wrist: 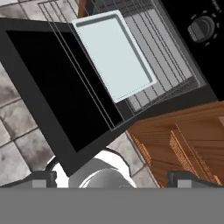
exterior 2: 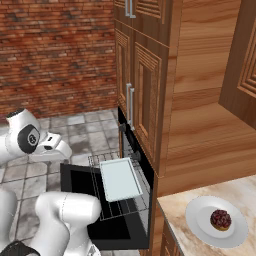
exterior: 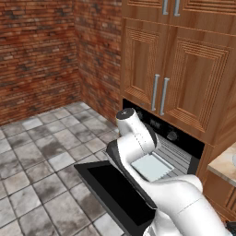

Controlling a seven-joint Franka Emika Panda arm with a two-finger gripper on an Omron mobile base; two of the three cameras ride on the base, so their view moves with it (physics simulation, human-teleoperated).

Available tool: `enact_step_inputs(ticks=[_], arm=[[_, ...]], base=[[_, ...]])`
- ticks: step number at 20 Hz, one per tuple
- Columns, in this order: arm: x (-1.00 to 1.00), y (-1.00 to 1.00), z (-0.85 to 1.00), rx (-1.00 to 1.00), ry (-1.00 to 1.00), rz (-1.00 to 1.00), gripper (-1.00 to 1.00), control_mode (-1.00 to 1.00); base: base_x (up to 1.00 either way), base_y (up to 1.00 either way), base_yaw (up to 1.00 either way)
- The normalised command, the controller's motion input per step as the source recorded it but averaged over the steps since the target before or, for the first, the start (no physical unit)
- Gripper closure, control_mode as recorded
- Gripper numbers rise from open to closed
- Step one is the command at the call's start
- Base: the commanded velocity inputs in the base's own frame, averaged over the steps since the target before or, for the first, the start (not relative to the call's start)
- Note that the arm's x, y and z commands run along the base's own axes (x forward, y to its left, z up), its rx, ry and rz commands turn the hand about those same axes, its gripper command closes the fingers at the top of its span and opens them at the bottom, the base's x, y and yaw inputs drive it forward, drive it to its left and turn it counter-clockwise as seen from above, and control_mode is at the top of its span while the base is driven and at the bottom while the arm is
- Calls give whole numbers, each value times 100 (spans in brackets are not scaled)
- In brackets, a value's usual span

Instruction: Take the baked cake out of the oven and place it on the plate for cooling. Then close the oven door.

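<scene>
Right base view shows cake on plate.

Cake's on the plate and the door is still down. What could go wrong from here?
1. The wire rack and the tray are pulled out over the open oven door; lifting the door now would probably jam against them.
2. The open gripper hangs above the door's outer edge, and the handle is not visible, so a lift from the wrong spot may slip.
</scene>
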Motion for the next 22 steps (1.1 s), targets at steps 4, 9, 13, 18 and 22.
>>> enact_step_inputs(ticks=[4, 9, 13, 18, 22], arm=[[36, -1, -33, -8, 0, 2, -100, -100], [32, -1, -39, -7, 0, 4, -100, -100], [33, 0, -39, -8, 0, 4, -100, -100], [24, -1, -42, -1, 0, 5, -100, -100], [21, 0, -35, 0, 0, 4, -100, -100]], base=[[0, 0, 0], [0, 0, 0], [0, 0, 0], [0, 0, 0], [0, 0, 0]])
